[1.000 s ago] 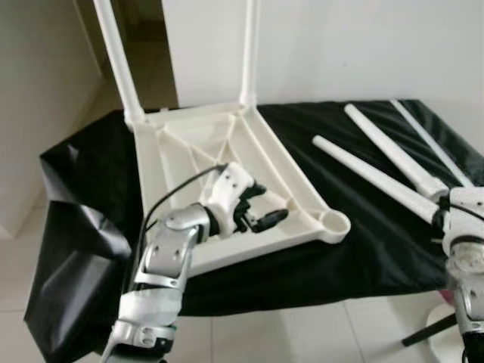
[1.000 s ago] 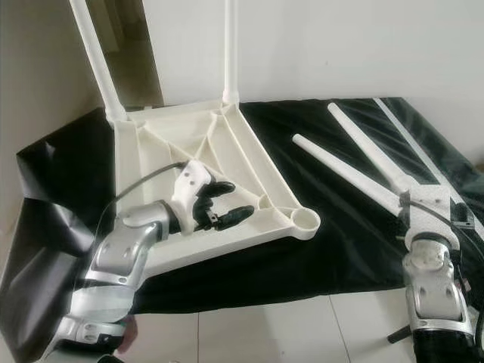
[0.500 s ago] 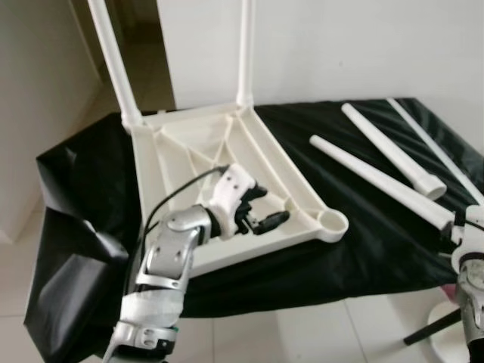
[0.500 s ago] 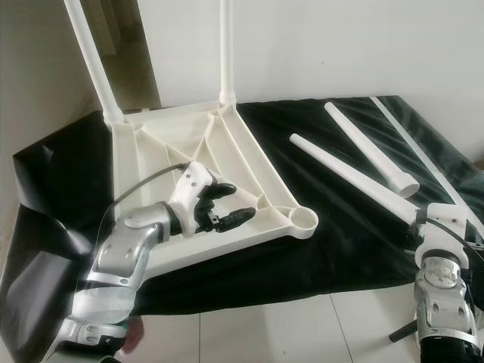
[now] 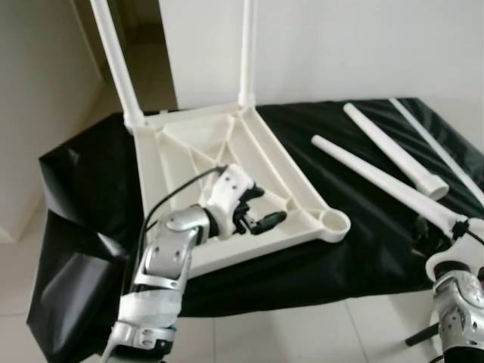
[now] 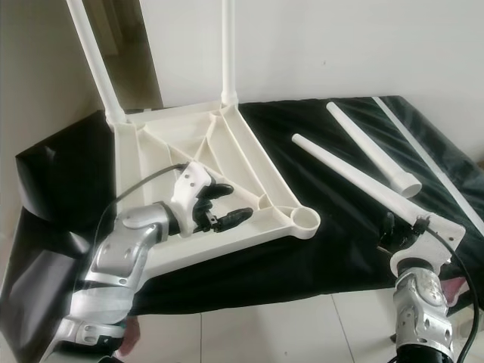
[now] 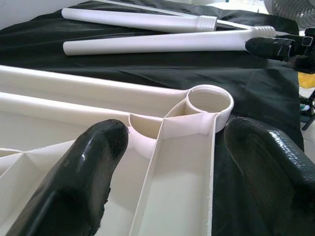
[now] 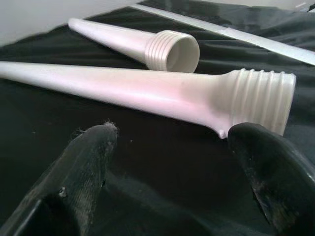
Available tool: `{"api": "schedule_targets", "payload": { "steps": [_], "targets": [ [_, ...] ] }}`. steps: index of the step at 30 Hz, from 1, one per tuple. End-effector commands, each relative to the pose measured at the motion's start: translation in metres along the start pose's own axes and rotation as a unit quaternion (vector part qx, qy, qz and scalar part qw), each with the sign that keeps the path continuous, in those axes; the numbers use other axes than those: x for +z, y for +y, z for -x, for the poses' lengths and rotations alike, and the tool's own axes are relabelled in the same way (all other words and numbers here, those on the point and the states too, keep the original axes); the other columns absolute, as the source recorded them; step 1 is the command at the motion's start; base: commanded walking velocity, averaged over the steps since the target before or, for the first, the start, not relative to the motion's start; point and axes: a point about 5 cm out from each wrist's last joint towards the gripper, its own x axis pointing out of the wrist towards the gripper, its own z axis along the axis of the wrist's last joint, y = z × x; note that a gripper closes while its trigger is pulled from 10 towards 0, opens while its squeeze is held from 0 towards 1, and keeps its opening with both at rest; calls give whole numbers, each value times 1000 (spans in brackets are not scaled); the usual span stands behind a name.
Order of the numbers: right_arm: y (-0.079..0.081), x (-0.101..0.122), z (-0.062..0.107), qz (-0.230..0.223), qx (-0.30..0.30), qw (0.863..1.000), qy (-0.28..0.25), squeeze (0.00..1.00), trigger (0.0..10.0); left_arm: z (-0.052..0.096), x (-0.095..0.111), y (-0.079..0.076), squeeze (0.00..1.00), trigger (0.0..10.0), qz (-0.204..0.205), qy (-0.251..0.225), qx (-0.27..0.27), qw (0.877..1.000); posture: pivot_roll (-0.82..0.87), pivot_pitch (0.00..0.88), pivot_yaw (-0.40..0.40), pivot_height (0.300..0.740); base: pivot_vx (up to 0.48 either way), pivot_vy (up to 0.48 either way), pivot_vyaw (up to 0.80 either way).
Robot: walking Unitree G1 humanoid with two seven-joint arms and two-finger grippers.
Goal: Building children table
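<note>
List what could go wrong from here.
1. The right gripper is open near the threaded end of a loose leg; a nudge could roll the round leg away.
2. The tabletop lies on slippery-looking black cloth; the left gripper, open at its rim, may push it instead of steadying it.

The left pincer [image 5: 257, 214] reached forward on a bent arm, fingers spread apart. The right pincer [image 6: 395, 228] sat low, fingers likewise parted.
</note>
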Motion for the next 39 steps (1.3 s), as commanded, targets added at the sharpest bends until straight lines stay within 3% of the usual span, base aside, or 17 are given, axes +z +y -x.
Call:
{"api": "schedule_targets", "payload": {
  "steps": [1, 5, 9, 13, 21, 39],
  "targets": [
    [-6, -1, 3, -5, -11, 1000, -13, 0, 10000, 3, 2, 9, 0, 10000, -8, 1, 90, 996, 47, 0, 22, 740, 0, 0, 0],
    [-14, 1, 7, 9, -39, 999, -36, 0, 10000, 3, 1, 10, 0, 10000, -8, 2, 92, 996, 44, 0, 23, 740, 0, 0, 0],
    [-35, -2, 14, 36, -113, 992, -50, 0, 10000, 1, 1, 8, 0, 10000, -9, 3, 83, 996, 37, 0, 33, 740, 0, 0, 0],
    [-41, -2, 16, 44, -134, 988, -56, 0, 10000, -1, 1, 5, 0, 10000, -12, 4, 74, 997, 35, 0, 35, 740, 0, 0, 0],
    [-47, -7, 13, 16, -116, 992, -50, 0, 10000, -6, 2, -2, 0, 10000, -25, 8, 53, 998, 33, 0, 55, 740, 0, 0, 0],
    [-22, 13, -14, 3, 12, 998, -61, 0, 10000, 3, 2, -5, 0, 10000, -29, 28, 40, 998, 73, 61, 101, 740, 0, 0, 0]
  ]
}}
